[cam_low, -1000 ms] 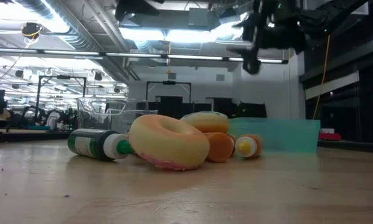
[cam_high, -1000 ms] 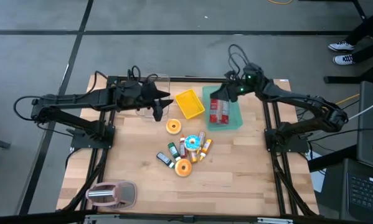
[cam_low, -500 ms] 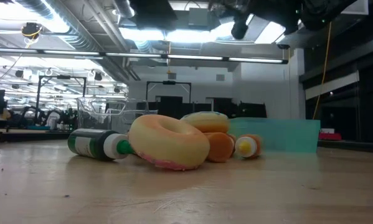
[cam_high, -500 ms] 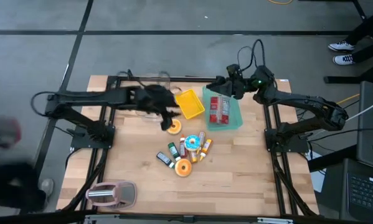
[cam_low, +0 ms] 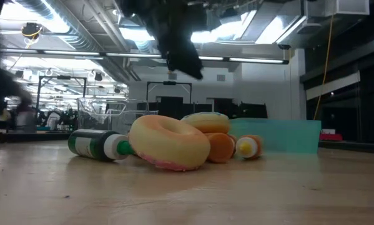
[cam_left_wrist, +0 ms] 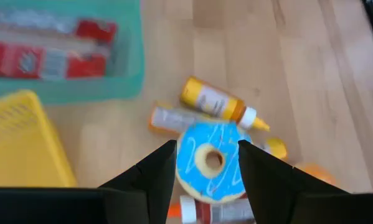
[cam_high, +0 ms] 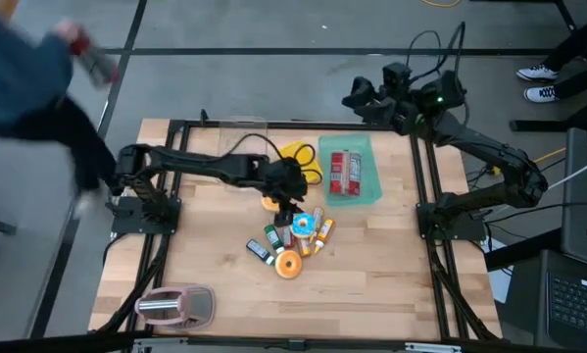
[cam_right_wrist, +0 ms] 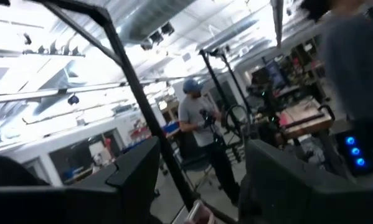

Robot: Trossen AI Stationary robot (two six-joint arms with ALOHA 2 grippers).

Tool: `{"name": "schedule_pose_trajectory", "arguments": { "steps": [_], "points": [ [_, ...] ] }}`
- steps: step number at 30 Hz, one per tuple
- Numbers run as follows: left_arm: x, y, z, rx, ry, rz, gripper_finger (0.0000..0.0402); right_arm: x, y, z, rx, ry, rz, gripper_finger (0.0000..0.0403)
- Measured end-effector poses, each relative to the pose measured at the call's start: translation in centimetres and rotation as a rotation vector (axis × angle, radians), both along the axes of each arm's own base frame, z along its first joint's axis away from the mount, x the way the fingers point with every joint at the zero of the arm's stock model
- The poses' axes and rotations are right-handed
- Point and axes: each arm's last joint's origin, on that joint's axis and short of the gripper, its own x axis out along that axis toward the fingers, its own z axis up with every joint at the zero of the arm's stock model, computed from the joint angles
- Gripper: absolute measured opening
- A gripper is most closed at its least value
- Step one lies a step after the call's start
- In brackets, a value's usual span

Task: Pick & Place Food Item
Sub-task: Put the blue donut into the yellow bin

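1. Two open, empty jaws of the left gripper framed the blue donut in the table's central pile; judged best to drop straight and centred.
2. Bottles crowded the donut, so little side room.
3. Right gripper, open and empty, hung beyond the far edge, leaving the teal bin approach free.

L gripper open over blue donut | bottles beside | teal tray, yellow basket near
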Motion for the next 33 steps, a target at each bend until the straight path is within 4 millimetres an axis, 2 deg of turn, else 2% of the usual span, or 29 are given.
{"name": "schedule_pose_trajectory", "arguments": {
  "steps": [8,21,33],
  "points": [
    [1.5,-0.1,-4.0,-0.033,0.098,-0.046,0.0169,0.0,0.0,0.2,-0.028,0.029,0.026,0.0237],
    [2.3,1.0,-7.2,-0.052,0.172,-0.004,0.0169,0.0,0.0,0.1,-0.027,0.04,0.031,0.0237],
    [2.7,0.8,-7.5,-0.112,0.15,-0.005,0.0169,0.0,0.0,0.1,-0.029,0.039,0.03,0.0237]
  ]
}}
